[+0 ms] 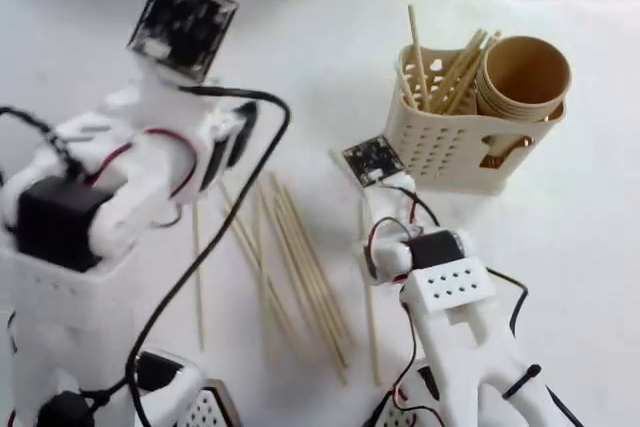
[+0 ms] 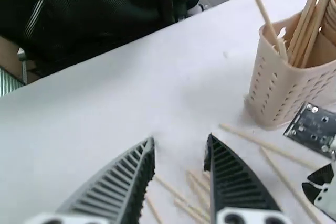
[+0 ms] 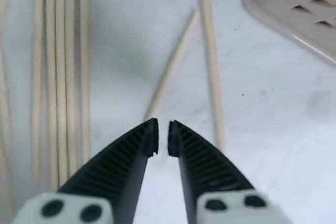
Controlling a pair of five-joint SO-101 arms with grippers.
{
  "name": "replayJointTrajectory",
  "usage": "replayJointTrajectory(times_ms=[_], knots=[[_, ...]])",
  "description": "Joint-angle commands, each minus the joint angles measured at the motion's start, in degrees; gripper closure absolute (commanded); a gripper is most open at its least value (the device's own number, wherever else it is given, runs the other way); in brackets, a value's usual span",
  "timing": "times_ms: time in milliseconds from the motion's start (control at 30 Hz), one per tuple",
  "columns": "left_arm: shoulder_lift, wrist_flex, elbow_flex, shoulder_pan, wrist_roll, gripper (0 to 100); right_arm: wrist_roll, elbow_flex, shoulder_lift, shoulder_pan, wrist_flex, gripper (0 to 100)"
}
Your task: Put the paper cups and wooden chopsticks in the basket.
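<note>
The cream perforated basket [image 1: 455, 152] stands at the back right, holding stacked paper cups [image 1: 525, 77] and several wooden chopsticks [image 1: 450, 72]. Several loose chopsticks [image 1: 290, 252] lie fanned out on the table between the arms. My left gripper [image 2: 178, 156] hangs open above the table, over the far ends of loose chopsticks [image 2: 197, 192], with the basket [image 2: 286, 87] farther off. My right gripper [image 3: 163, 136] is shut to a thin gap with nothing in it, its tips just short of the end of a slanted chopstick [image 3: 173, 66]. A row of parallel chopsticks [image 3: 60, 77] lies beside it, and the basket corner [image 3: 299, 9] is close by.
The right arm's wrist board [image 1: 372, 162] sits just in front of the basket, also seen as the board [image 2: 315, 124] from the left wrist. A black cable [image 1: 215, 237] trails from the left arm across the loose chopsticks. A chair [image 2: 94, 9] stands beyond the table's far edge.
</note>
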Motion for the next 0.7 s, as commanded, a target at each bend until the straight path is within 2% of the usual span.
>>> replayJointTrajectory(times_ms=[0,100,300,400,467,667], knots=[[-2.68,7.21,-2.11,-4.62,-1.05,83,-4.48,-2.99,-1.01,-5.14,2.33,86.8],[-4.18,10.46,-1.23,-10.77,-0.97,83,-6.42,-3.87,-0.57,-10.07,2.15,88.0],[-13.41,7.21,14.24,-19.38,-1.05,83,-6.42,-6.95,-0.31,-16.66,2.15,87.9],[-21.14,2.11,26.46,-21.32,-1.05,83,-6.68,-8.88,2.33,-18.68,2.24,87.8],[-26.86,-2.2,35.43,-22.29,-1.05,83,-9.41,-10.81,5.58,-19.91,2.24,87.5],[-41.54,-15.12,60.13,-24.31,-0.97,83,-11.16,-16.62,17.71,-21.41,1.98,81.2]])
